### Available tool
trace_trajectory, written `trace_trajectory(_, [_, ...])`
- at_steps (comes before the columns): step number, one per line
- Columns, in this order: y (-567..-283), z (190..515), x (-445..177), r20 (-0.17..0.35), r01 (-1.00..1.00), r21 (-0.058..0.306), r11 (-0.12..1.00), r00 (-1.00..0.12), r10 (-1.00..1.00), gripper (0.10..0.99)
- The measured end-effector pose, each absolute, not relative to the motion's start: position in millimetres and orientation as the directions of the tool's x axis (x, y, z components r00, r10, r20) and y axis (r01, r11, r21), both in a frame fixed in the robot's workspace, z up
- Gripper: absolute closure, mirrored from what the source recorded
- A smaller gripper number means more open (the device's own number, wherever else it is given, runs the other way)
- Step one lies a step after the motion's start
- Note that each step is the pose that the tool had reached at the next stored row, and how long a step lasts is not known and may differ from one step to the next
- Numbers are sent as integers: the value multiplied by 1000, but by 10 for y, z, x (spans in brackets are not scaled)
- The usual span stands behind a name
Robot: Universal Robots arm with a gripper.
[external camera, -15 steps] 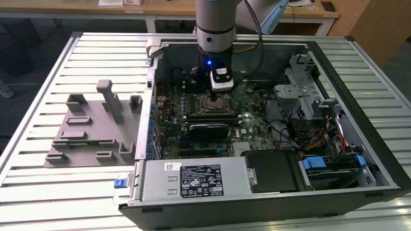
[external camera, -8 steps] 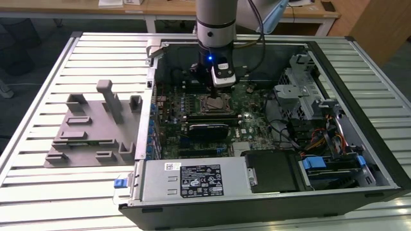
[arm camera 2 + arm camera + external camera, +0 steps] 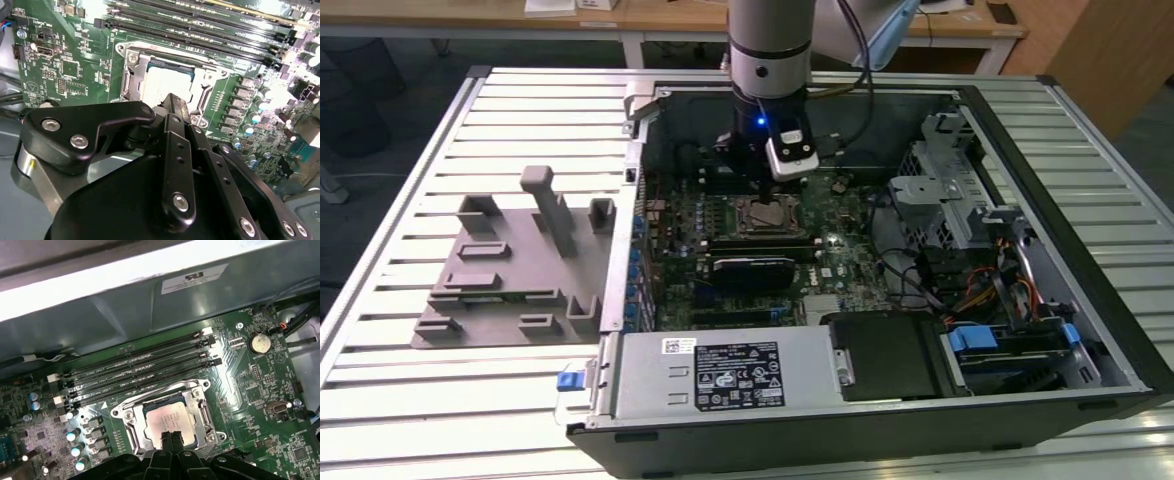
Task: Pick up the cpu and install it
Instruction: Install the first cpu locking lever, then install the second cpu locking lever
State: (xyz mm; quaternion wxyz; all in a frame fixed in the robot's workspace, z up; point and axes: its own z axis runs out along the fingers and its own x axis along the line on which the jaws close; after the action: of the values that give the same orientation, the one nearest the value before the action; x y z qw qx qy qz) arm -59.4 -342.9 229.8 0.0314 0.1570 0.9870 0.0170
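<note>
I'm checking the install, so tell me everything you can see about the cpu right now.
The cpu is a flat square chip with a shiny silver-white metal top and a thin darker rim. It lies flat in the motherboard socket, framed by the metal bracket, just beside the row of memory slots. The gripper hangs directly over it, fingertips together; whether they touch it cannot be told. In the second wrist view the top glares white.
</note>
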Motion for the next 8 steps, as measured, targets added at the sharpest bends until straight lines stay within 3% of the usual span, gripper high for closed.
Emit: trace_trajectory(8, [-3429,2298,-545,-57,308,43,950,-949,310,980])
